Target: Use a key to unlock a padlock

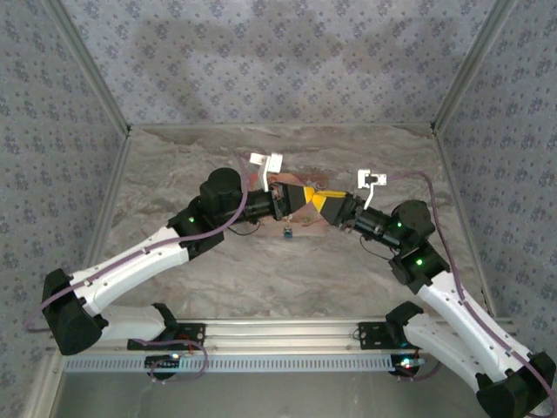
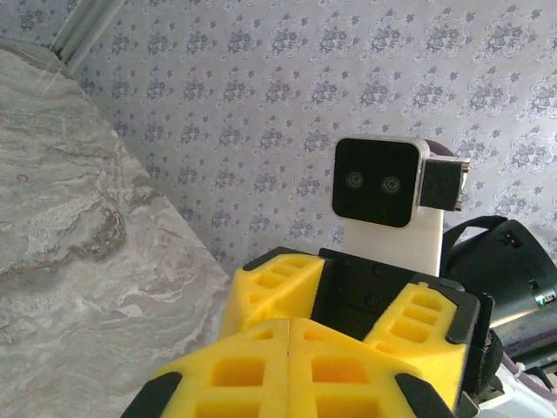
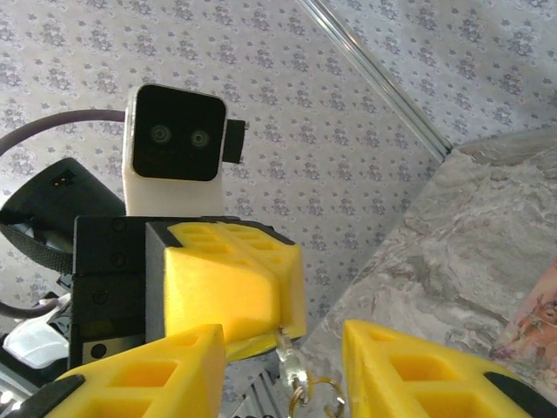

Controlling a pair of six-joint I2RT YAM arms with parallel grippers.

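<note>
My left gripper [image 1: 300,197] and right gripper [image 1: 328,203] meet tip to tip above the middle of the table. In the right wrist view the left gripper [image 3: 291,320] is shut on a silver key [image 3: 294,367], which hangs from its tips with brass rings [image 3: 318,392] below. The right gripper [image 3: 284,338] is open, its yellow fingers [image 3: 174,370] on either side of the key. In the left wrist view the left gripper [image 2: 290,324] has its pads pressed together. A small blue object [image 1: 287,232] sits just below the grippers; I cannot tell if it is the padlock.
A reddish patterned mat [image 1: 291,181] lies on the marble table [image 1: 174,174] under the grippers, and its corner shows as the mat [image 3: 533,324] in the right wrist view. Patterned walls close the table on three sides.
</note>
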